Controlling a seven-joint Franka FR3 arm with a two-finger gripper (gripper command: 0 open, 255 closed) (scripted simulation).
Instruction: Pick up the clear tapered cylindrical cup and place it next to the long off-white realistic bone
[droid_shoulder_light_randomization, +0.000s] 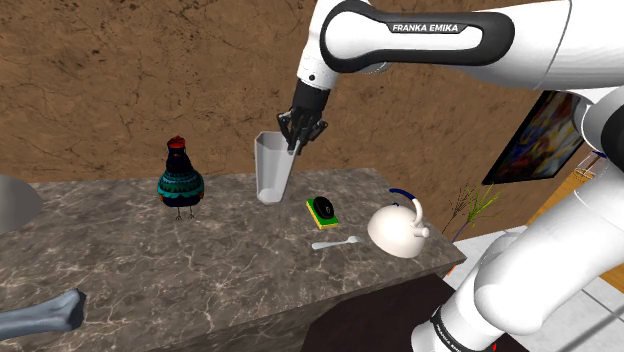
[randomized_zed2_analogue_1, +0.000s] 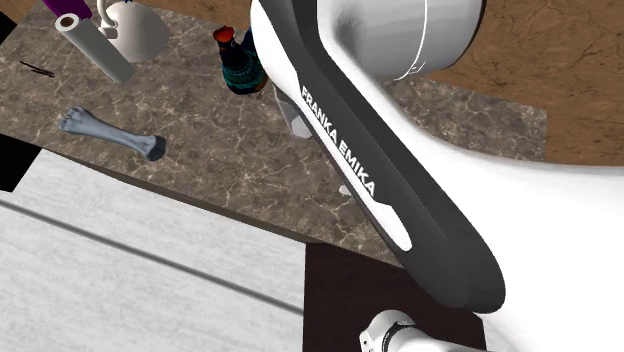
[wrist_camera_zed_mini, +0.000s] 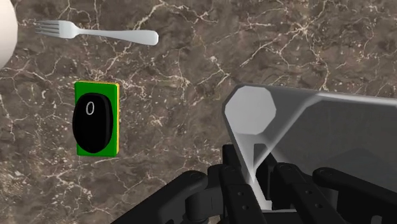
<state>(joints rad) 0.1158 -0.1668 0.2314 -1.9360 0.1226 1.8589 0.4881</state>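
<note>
Tool (wrist_camera_zed_mini: 254, 186) clasping pale cup (wrist_camera_zed_mini: 318, 127), dark marbled counter (droid_shoulder_light_randomization: 200, 270), brown wall (droid_shoulder_light_randomization: 120, 90)

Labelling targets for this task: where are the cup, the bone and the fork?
cup (droid_shoulder_light_randomization: 270, 172), shoulder view, its side wall.
bone (randomized_zed2_analogue_1: 110, 131), second exterior view, its shaft.
fork (wrist_camera_zed_mini: 121, 34), wrist view, its handle.

Soft even light, shadows seemingly faint.

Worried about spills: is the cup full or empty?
Empty: the wrist view looks into the cup and shows its bare bottom.
</note>
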